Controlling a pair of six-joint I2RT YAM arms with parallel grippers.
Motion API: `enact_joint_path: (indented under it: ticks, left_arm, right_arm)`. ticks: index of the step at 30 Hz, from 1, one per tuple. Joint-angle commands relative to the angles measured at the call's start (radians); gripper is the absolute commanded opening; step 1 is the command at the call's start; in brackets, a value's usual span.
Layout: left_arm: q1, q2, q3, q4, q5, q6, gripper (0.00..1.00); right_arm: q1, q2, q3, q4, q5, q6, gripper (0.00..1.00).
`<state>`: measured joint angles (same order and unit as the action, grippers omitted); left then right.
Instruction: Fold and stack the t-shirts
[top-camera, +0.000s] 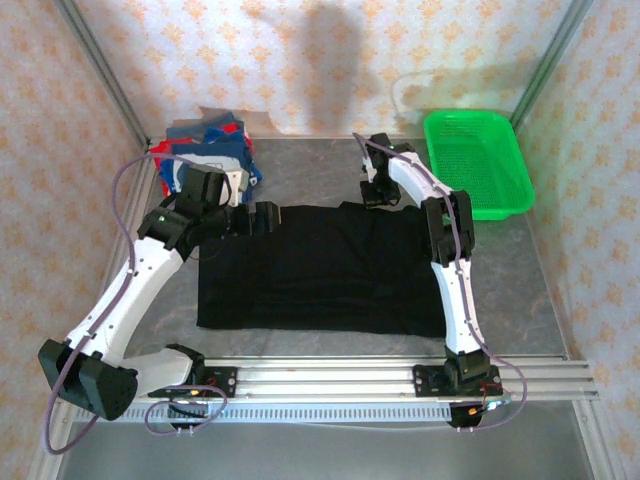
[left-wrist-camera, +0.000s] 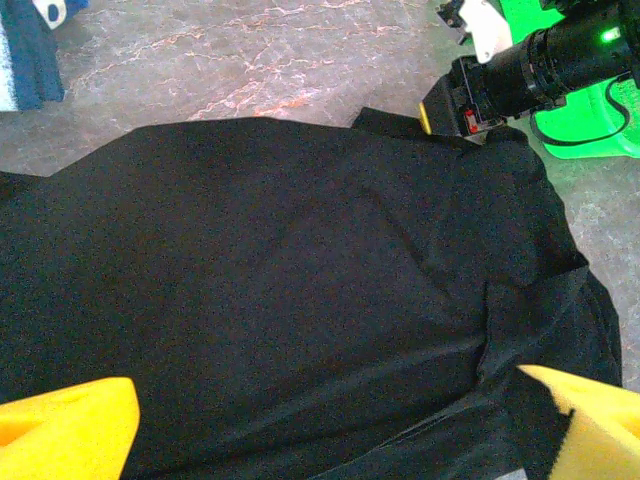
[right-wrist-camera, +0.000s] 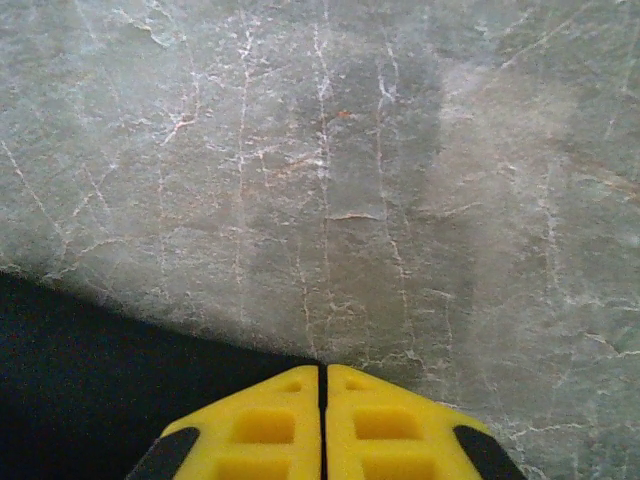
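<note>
Across the desk (top-camera: 310, 175) the black t-shirt (top-camera: 320, 270) lies spread, left tool (top-camera: 262, 220) open over its far left edge, right tool (right-wrist-camera: 322, 400) closed at its far right corner, any pinched cloth hidden

- One black t-shirt (top-camera: 320, 270).
- One heap of blue-and-red t-shirts (top-camera: 212, 150) behind the left pincer (top-camera: 265, 220) — number unclear.
- One green basket (top-camera: 475, 160) beside the right pincer (top-camera: 380, 197).
</note>
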<state>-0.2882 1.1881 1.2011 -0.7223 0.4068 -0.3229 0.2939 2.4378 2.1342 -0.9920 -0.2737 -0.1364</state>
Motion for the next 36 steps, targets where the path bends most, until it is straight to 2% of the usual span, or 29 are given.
enact_joint_path:
  ticks: [1, 5, 11, 24, 36]
  left_arm:
    - [-0.008, -0.016, -0.020, -0.007, -0.034, 0.004, 0.96]
    - [-0.008, -0.006, -0.044, 0.008, -0.032, -0.004, 0.95]
    - [-0.008, -0.007, -0.082, 0.036, -0.033, -0.021, 0.95]
    - [-0.008, 0.002, -0.143, 0.058, -0.050, -0.041, 0.95]
    - [-0.008, 0.037, -0.186, 0.085, -0.076, -0.084, 0.94]
  right_arm:
    - [-0.002, 0.009, 0.014, -0.013, 0.022, 0.000, 0.01]
    - [-0.002, -0.037, 0.038, 0.019, 0.094, 0.015, 0.00]
    - [-0.003, -0.124, 0.013, 0.127, 0.114, 0.044, 0.00]
    - [0.000, -0.218, -0.044, 0.201, 0.164, 0.063, 0.00]
    - [0.041, -0.481, -0.328, 0.340, 0.192, 0.090, 0.00]
